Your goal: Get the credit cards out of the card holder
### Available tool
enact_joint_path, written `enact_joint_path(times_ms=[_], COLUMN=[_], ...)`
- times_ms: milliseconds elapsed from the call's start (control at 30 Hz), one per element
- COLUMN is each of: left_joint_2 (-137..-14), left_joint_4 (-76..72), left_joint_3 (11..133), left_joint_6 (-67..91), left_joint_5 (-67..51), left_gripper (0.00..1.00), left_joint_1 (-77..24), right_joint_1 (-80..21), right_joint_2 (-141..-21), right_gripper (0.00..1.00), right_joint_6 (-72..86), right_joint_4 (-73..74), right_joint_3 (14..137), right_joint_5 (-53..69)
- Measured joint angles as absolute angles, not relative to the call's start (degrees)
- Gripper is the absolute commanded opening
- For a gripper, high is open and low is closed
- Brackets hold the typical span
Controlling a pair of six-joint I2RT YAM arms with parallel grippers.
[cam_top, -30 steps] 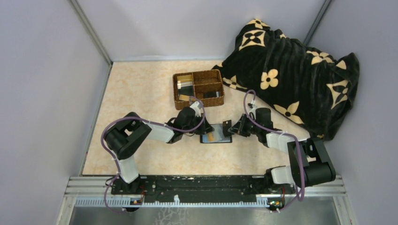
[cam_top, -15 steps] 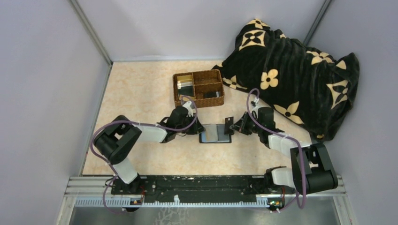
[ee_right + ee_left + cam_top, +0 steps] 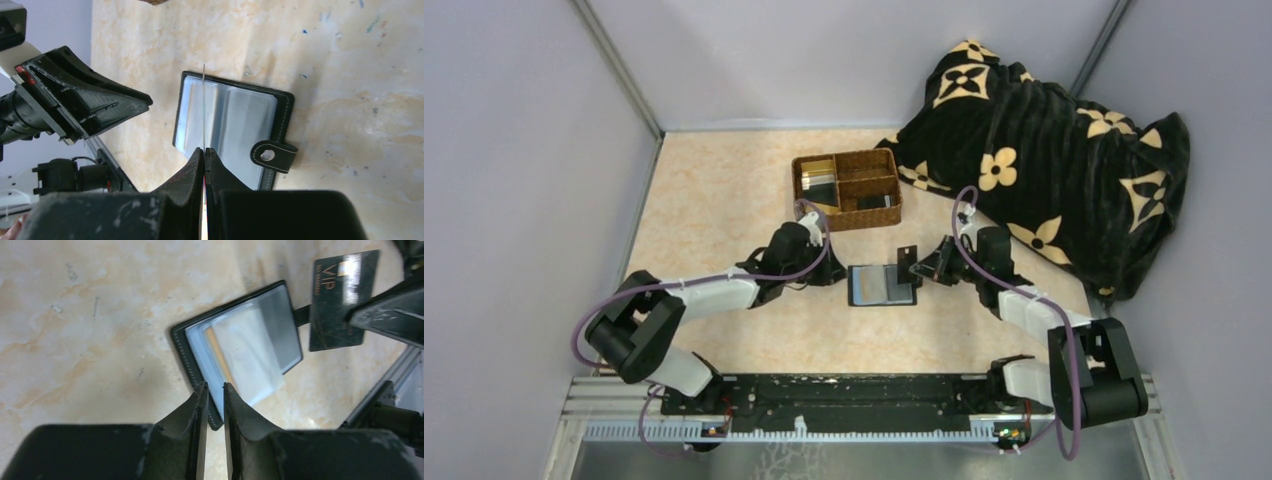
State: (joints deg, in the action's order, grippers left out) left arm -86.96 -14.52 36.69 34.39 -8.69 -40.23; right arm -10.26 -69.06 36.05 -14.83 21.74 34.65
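While the card holder (image 3: 882, 285) lies open on the desk (image 3: 724, 200) between the arms, the right gripper (image 3: 204, 150) is clenched on a dark credit card (image 3: 340, 300), clear of the sleeves by the clasp side. An orange card (image 3: 214, 347) sits in a sleeve. The left gripper (image 3: 212, 386), narrowly parted and grasping nothing, hangs at the opposite edge.
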Motion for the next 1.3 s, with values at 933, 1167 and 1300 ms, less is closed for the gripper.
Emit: enact_joint_path(times_ms=[933,1167,1300], left_joint_2=[-98.9,-103.6,-105.2], left_joint_4=[-81.2,-87.3,-87.9], left_joint_3=[23.5,23.3,22.5], left_joint_6=[61.6,64.3,65.5], left_joint_5=[-39.3,-40.2,-40.2], left_gripper=[0.57,0.52,0.49], left_joint_1=[-29.9,-29.9,-29.9], right_joint_1=[-19.0,-20.8,-21.9], right_joint_2=[-77.8,-79.1,-80.1], right_gripper=[0.0,0.0,0.0], right_joint_6=[50.7,52.3,52.3], right_joint_4=[-38.9,-41.4,-41.4], right_joint_3=[25.7,25.7,25.7], right_joint_5=[48.2,48.1,48.1])
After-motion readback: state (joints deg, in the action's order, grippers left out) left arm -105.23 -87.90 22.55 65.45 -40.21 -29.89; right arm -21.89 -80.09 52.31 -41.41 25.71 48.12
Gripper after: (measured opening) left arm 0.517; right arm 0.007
